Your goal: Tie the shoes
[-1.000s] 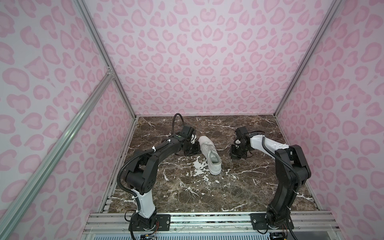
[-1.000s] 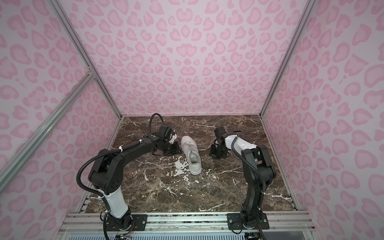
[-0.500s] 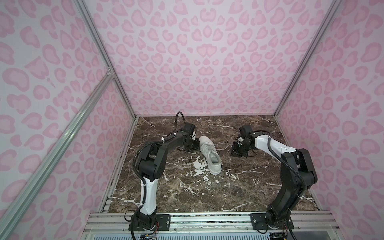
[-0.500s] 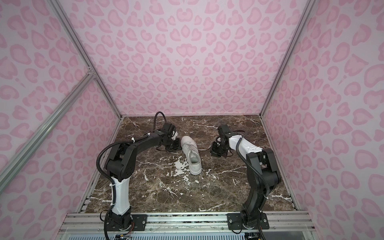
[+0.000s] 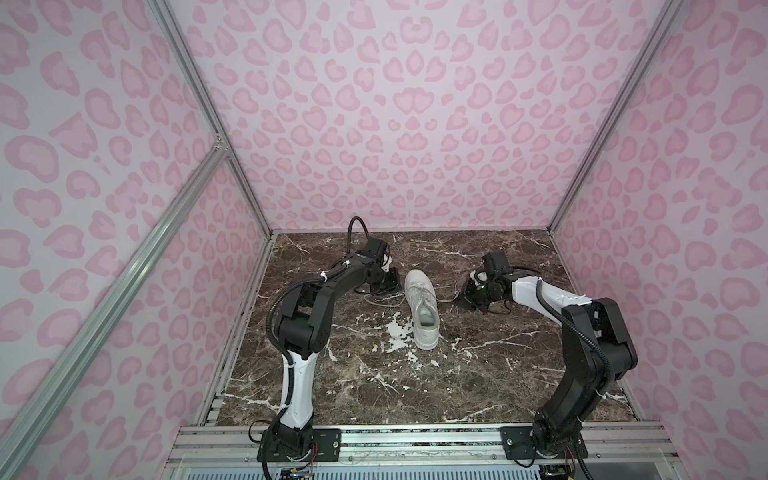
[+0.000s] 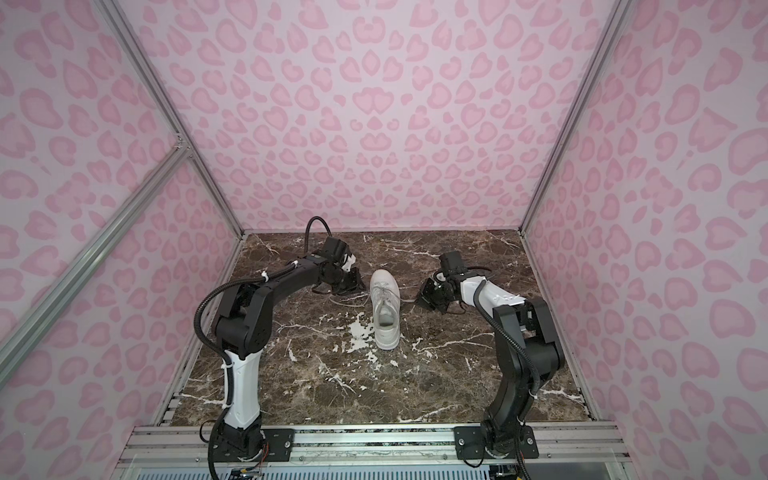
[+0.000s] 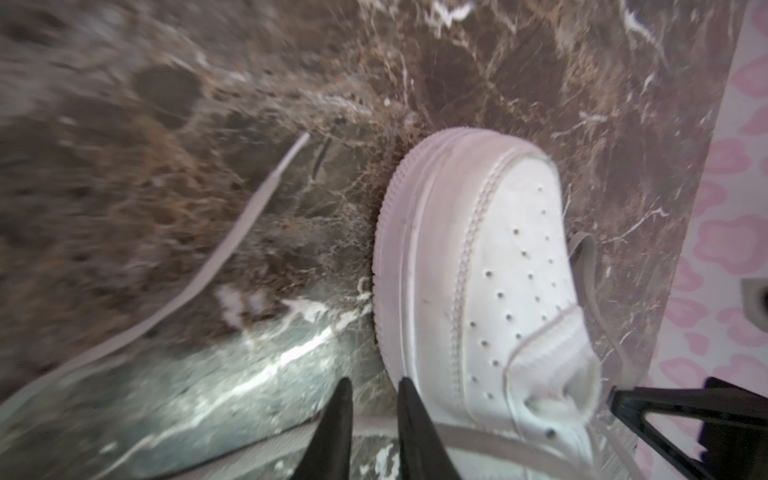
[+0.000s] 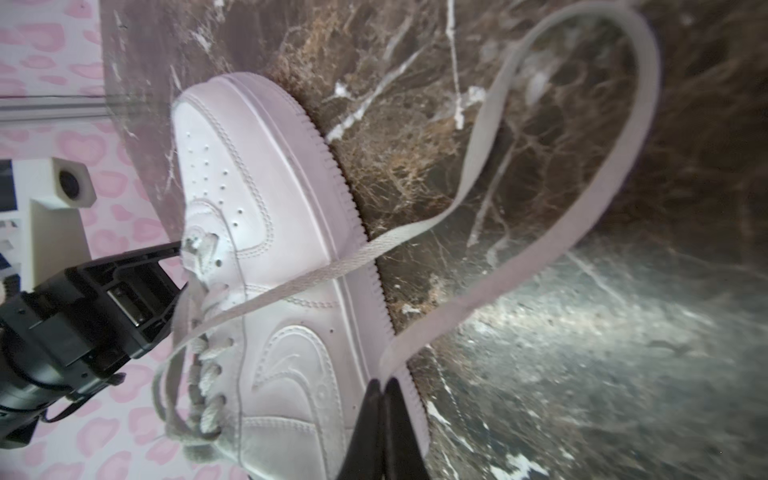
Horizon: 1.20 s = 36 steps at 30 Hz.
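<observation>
The white sneaker (image 5: pixel 422 307) (image 6: pixel 384 309) lies mid-table, toe pointing to the back wall. My left gripper (image 5: pixel 384 284) (image 6: pixel 353 282) hangs low beside its toe on the left. In the left wrist view the left gripper (image 7: pixel 376 399) shows a narrow gap between its fingers, next to the shoe (image 7: pixel 478 270); one lace (image 7: pixel 249 232) trails loose over the marble and passes behind the fingertips. My right gripper (image 5: pixel 467 291) (image 6: pixel 424 297) sits to the shoe's right. The right gripper (image 8: pixel 380 386) is shut on the other lace (image 8: pixel 602 187), which loops back to the shoe (image 8: pixel 270 249).
The brown marble tabletop (image 5: pixel 415 374) is boxed in by pink-patterned walls (image 5: pixel 395 124) on three sides. Aluminium posts (image 5: pixel 208 124) stand at the corners and a metal rail (image 5: pixel 415 440) carries both arm bases at the front edge.
The left arm's elbow has swung up and inward while its gripper stayed by the shoe's toe. The right gripper has held its place with the lace. The shoe has turned slightly, its toe shifting to the right.
</observation>
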Motion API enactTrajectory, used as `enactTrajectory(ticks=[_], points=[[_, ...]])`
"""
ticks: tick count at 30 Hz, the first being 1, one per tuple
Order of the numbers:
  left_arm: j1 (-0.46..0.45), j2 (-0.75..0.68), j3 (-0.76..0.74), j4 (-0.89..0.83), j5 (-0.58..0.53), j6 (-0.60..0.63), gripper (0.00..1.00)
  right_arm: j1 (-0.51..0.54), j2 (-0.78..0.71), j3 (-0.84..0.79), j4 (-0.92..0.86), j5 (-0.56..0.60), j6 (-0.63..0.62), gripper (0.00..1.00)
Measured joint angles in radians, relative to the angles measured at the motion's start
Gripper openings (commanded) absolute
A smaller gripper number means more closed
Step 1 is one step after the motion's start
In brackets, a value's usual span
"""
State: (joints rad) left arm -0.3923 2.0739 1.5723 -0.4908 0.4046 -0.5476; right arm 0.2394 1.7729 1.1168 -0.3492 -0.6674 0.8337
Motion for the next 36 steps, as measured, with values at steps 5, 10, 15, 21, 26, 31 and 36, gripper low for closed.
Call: enactTrajectory(ticks=[5, 10, 15, 21, 26, 31, 36], points=[[-0.01, -0.151, 0.0, -0.016, 0.021, 0.008, 0.29, 0.0, 0.02, -0.037, 0.162, -0.069, 0.114, 0.04], [-0.036, -0.215, -0.042, -0.019, 0.082, -0.018, 0.3, 0.01, 0.048, -0.055, 0.313, -0.122, 0.224, 0.04], [-0.071, -0.254, -0.098, -0.009, 0.128, -0.07, 0.31, 0.023, 0.076, -0.06, 0.431, -0.162, 0.312, 0.04], [-0.121, -0.274, -0.133, 0.002, 0.154, -0.106, 0.32, 0.039, 0.113, -0.07, 0.571, -0.199, 0.414, 0.04], [-0.132, -0.282, -0.15, 0.01, 0.156, -0.124, 0.32, 0.049, 0.117, -0.079, 0.639, -0.22, 0.46, 0.04], [-0.134, -0.282, -0.152, 0.016, 0.156, -0.125, 0.32, 0.053, 0.117, -0.093, 0.666, -0.235, 0.475, 0.04], [-0.139, -0.282, -0.157, 0.018, 0.156, -0.125, 0.32, 0.056, 0.111, -0.103, 0.664, -0.252, 0.476, 0.04]])
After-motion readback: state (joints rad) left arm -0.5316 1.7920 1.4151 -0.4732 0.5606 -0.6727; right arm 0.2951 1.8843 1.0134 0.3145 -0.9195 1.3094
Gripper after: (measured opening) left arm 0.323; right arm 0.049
